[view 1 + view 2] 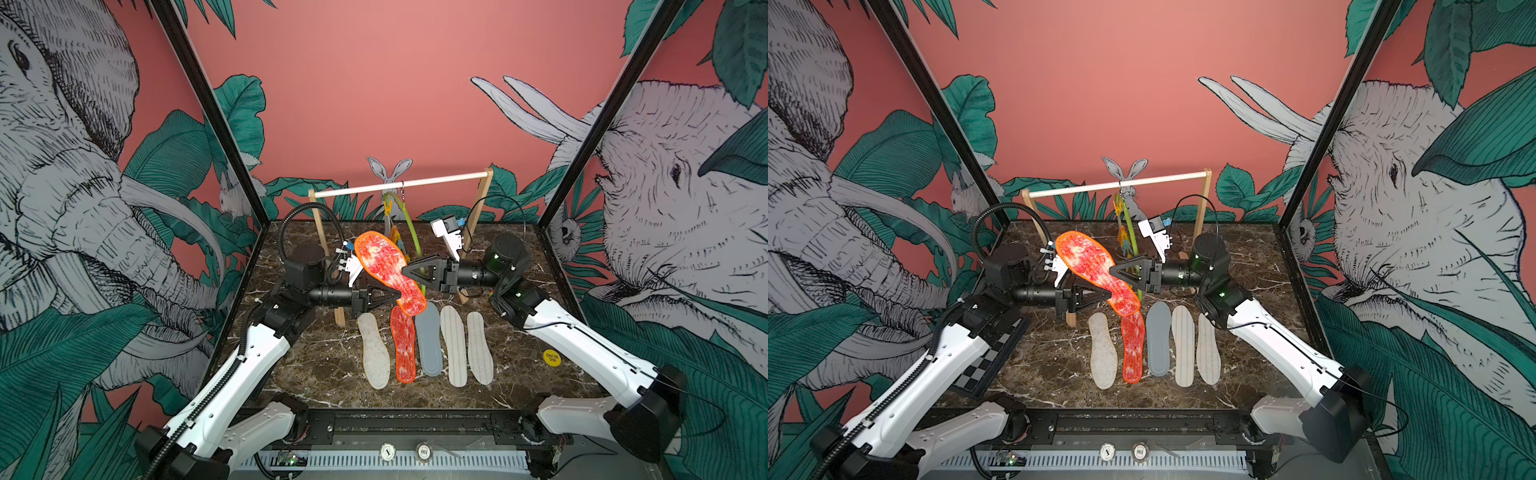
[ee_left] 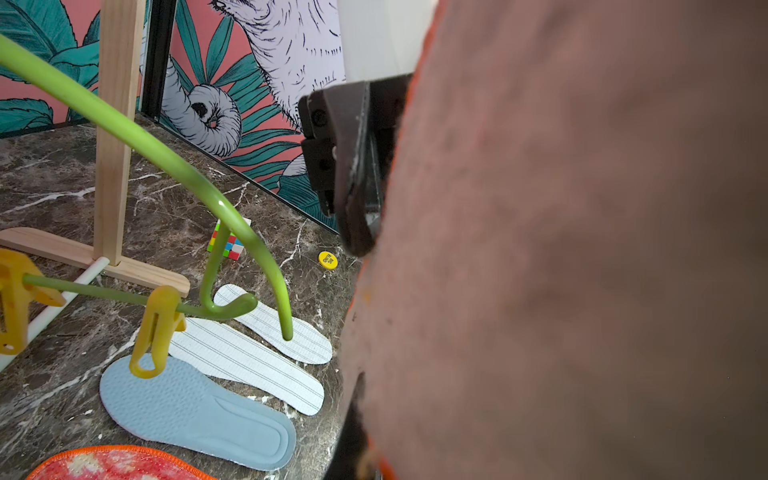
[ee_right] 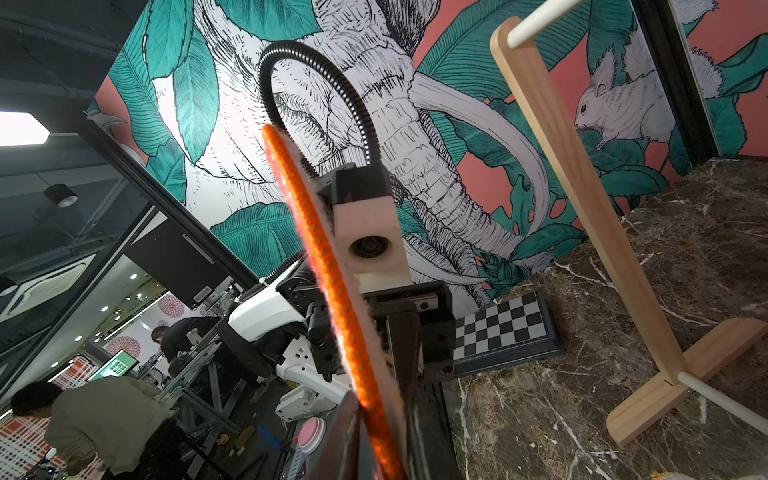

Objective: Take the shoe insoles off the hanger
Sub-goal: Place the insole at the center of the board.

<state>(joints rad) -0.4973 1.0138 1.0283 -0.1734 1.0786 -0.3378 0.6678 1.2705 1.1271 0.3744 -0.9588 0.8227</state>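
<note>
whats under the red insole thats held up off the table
In both top views the raised insole overlaps the far end of a second red insole lying on the table. That covered end is hidden.

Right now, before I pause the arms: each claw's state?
Left claw: closed, holding the red insole.
Right claw: around that insole's edge; clamped or not, cannot tell.

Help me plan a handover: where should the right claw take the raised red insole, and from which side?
Grip the raised red insole at its narrow waist, from the robot's right. It hangs tilted, toe high, the left claw pinching the rim nearer the heel, so the free side edge faces the right claw, whose fingers should pass over both flat faces.
</note>
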